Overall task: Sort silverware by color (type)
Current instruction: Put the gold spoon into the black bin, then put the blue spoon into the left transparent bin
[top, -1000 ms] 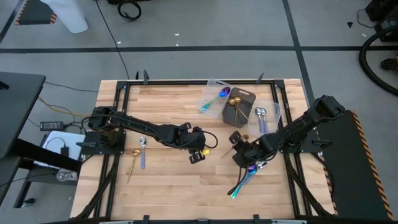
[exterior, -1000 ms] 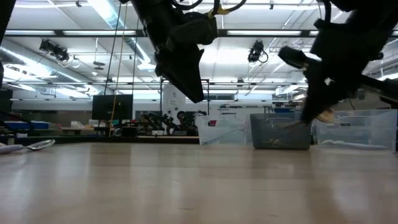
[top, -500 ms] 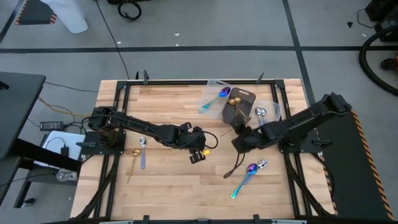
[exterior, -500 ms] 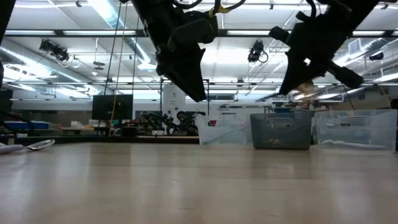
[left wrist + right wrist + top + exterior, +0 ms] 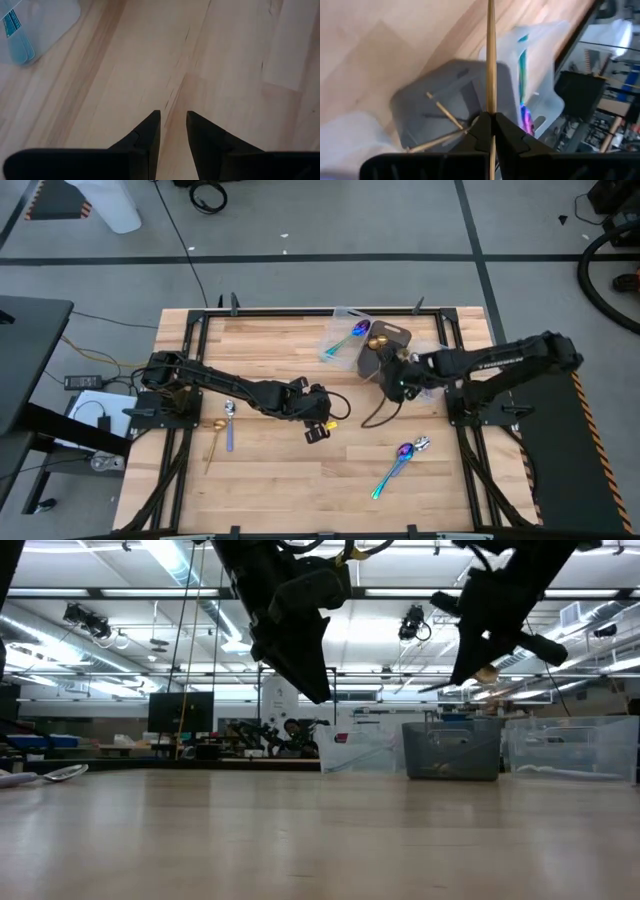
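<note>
On the wooden surface (image 5: 270, 470) nearest us in the high view lie an iridescent spoon (image 5: 393, 468) and a silver spoon (image 5: 422, 443) just beside its bowl, and at the left edge a gold spoon (image 5: 212, 442) beside another silver spoon (image 5: 230, 423). We see the left pincer (image 5: 322, 426) hanging above mid-surface; only its wrist view shows its fingers (image 5: 145, 134) standing a narrow gap apart with nothing between them over bare wood. Farther back, the right pincer (image 5: 403, 376) is clamped on a gold-handled spoon (image 5: 490, 60); the right wrist view alone shows the handle running straight out from the closed fingers over the dark bin (image 5: 445, 112), where more gold spoons (image 5: 445, 116) lie. That view also shows an iridescent spoon in the clear tray (image 5: 542, 70) beyond the bin. The low view shows both arms raised off the surface, the bin (image 5: 450, 750) and trays far behind. Against the earlier frames, we find the right arm has swung away from the iridescent spoon toward the bin, while the left arm has not shifted.
</note>
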You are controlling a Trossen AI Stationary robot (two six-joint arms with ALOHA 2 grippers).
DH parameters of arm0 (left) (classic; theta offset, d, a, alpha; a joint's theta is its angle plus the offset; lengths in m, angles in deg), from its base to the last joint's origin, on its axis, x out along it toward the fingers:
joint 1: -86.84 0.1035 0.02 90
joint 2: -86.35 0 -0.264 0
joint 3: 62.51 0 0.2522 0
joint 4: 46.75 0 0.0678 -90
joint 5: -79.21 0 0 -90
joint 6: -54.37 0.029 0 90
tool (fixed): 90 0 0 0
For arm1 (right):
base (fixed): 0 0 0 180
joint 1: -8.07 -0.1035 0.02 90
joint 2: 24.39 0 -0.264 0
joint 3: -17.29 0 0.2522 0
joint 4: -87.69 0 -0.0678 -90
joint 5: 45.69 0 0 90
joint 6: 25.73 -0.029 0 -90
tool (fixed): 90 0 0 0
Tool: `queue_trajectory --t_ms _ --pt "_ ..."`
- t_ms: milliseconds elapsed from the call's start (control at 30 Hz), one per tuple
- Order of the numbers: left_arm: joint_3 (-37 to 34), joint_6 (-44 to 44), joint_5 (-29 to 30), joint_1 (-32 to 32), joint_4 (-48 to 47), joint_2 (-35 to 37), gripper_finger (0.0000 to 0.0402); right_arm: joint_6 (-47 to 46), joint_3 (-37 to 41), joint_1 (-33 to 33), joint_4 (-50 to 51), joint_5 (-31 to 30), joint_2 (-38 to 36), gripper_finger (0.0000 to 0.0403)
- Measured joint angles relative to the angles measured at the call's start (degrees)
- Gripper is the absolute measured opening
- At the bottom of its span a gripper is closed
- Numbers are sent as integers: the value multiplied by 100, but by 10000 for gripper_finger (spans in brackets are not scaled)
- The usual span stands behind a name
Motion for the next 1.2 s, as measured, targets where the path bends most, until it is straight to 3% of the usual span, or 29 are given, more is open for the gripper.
queue_trajectory --t_ms 433,900,1200 --pt "0 2 -2 -9 2 0 102 1548 0 1453 4 310 380 16" --pt "0 43 0 -9 23 0 102 1899 132 2701 -518 1790 377 10" --pt "0 45 -1 -9 37 0 102 2045 382 3045 -951 1963 625 9"
